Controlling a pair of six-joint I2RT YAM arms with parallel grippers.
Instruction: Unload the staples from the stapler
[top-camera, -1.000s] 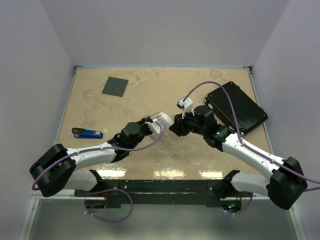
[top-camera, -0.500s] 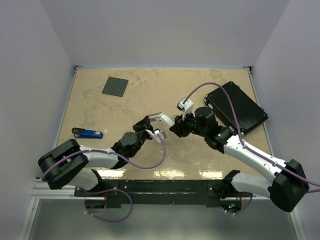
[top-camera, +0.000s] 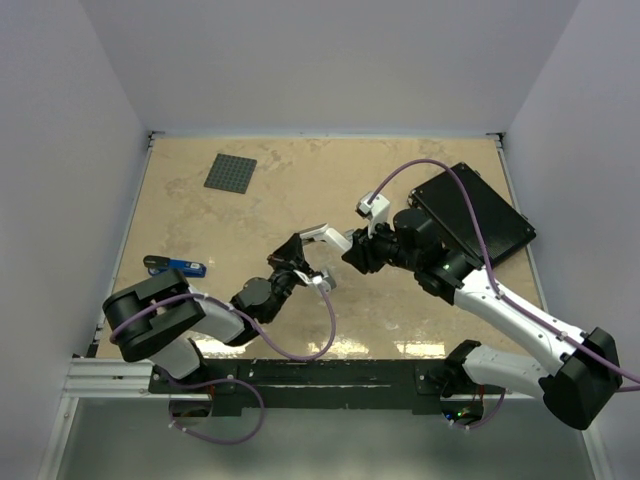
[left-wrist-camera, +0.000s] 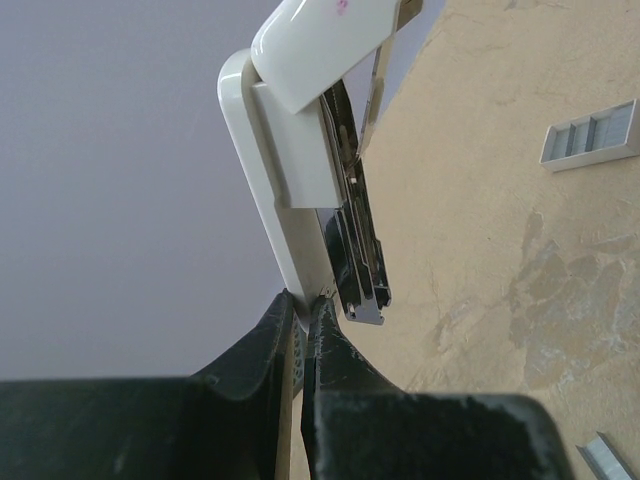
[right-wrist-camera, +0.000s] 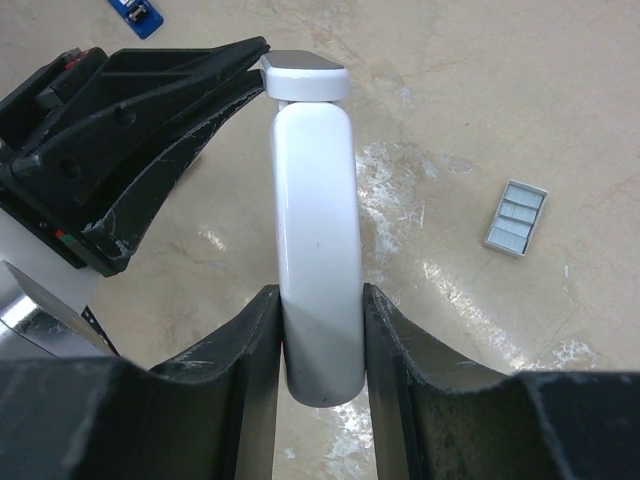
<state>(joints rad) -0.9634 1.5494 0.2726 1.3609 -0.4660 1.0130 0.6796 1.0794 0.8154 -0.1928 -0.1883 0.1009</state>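
A white stapler (right-wrist-camera: 318, 200) with a silvery metal rail (left-wrist-camera: 362, 260) hangs open above the table middle (top-camera: 324, 233), held between both arms. My left gripper (left-wrist-camera: 303, 305) is shut on the thin end of its white base. My right gripper (right-wrist-camera: 320, 300) is shut on its rounded white top. In the top view the left gripper (top-camera: 303, 258) and right gripper (top-camera: 350, 250) face each other closely. A short grey strip of staples (left-wrist-camera: 608, 455) lies on the table. A slim blue and black stapler (top-camera: 175, 266) lies apart at the left.
A small pale rectangular block (right-wrist-camera: 515, 217) with grey marks lies on the table, also visible as the block (left-wrist-camera: 590, 135) from the left wrist. A flat black box (top-camera: 472, 213) sits at the right. A dark grey studded plate (top-camera: 230, 172) lies at the back left.
My left arm has folded back, its elbow swinging right while its wrist turned. The white stapler's two halves stand wider apart. My right arm drifted slightly right.
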